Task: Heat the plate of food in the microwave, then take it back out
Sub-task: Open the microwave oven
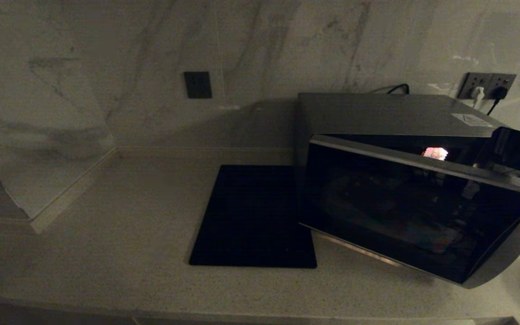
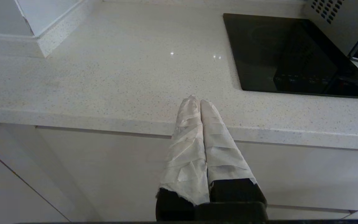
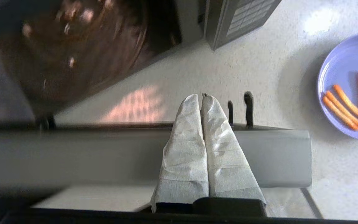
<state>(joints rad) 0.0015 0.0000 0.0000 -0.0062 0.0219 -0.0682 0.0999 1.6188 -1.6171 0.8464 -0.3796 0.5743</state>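
while ajar, microwave [image 1: 391,135] door [image 1: 413,212] angles outward.

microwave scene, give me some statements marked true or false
1. The microwave door is partly open. True.
2. The plate sits inside the microwave. False: it rests on the counter outside.
3. The right gripper is shut, above the door's edge. True.
4. The plate is empty. False: it holds orange sticks.
5. The left gripper holds the plate. False: it is shut on nothing, by the counter's front edge.
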